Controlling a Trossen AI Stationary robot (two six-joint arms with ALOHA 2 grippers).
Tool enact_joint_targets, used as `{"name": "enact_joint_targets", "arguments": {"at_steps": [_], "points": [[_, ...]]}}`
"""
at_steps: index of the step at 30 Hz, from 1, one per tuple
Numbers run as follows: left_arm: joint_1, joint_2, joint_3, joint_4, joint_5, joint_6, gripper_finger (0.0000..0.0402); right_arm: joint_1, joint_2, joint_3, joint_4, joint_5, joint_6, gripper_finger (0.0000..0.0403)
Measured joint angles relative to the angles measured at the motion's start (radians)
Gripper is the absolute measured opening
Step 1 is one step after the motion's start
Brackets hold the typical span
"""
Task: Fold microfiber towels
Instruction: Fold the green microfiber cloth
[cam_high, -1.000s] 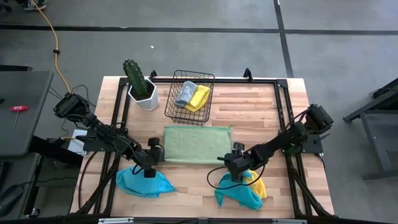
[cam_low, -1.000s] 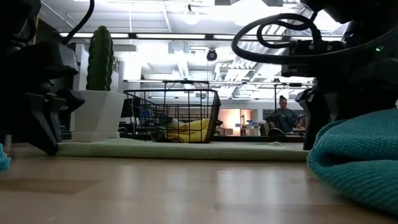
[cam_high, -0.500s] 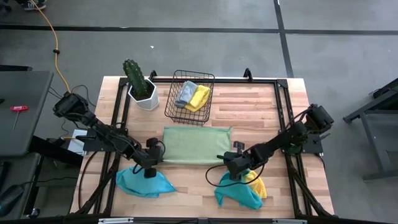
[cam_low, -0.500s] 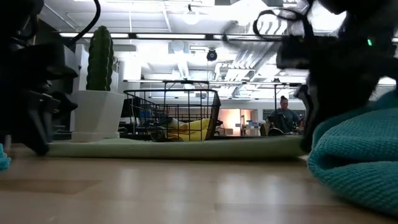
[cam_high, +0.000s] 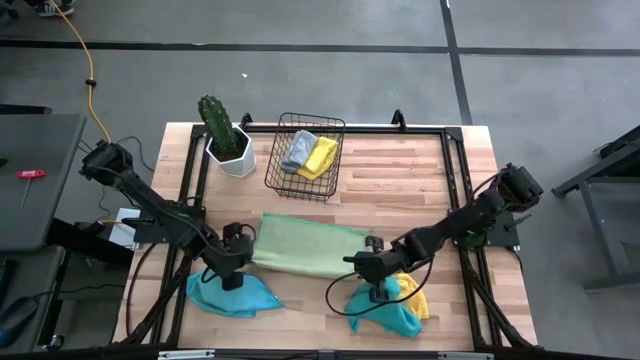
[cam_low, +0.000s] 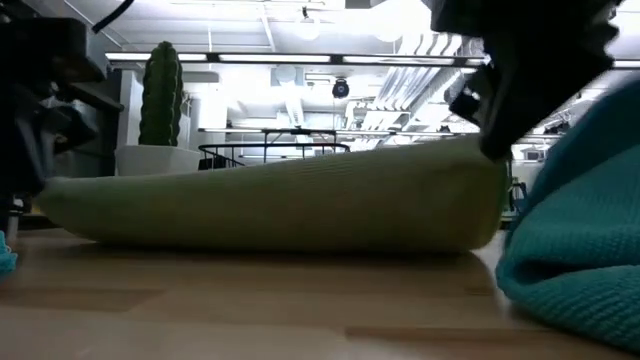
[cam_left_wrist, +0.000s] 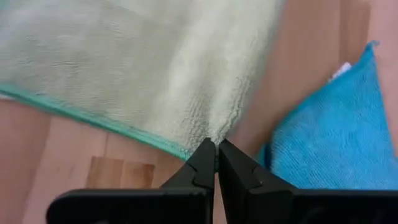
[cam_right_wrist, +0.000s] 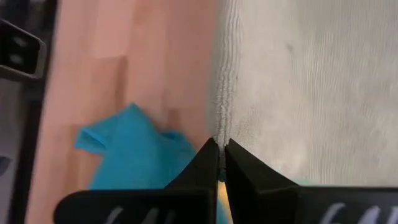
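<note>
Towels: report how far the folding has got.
Done: a grey towel and a yellow towel lie in the basket. In hand: the left end effector and right end effector each pinch a corner of the green towel. Left: two teal towels and another yellow one, crumpled.

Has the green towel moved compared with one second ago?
Yes. In the high view the green towel has been dragged toward the table's near edge, away from the black basket. The left gripper and right gripper each pinch a near corner.
</note>
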Motion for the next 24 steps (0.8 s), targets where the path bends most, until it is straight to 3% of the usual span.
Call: {"name": "enact_joint_targets", "arguments": {"at_steps": [9,16,24], "points": [[0.051,-0.063,0.002,-0.073,-0.212,-0.011,0.0000,-0.009,-0.001,0.059,-0.100,0.112,0.031,0.0001],[0.132,-0.056,-0.011,-0.110,-0.288,0.016,0.0000,-0.009,-0.001,0.059,-0.229,0.248,0.172,0.0000],[0.220,-0.043,-0.022,-0.073,-0.312,0.077,0.0000,-0.016,-0.001,-0.006,-0.221,0.278,0.278,0.0000]]}}
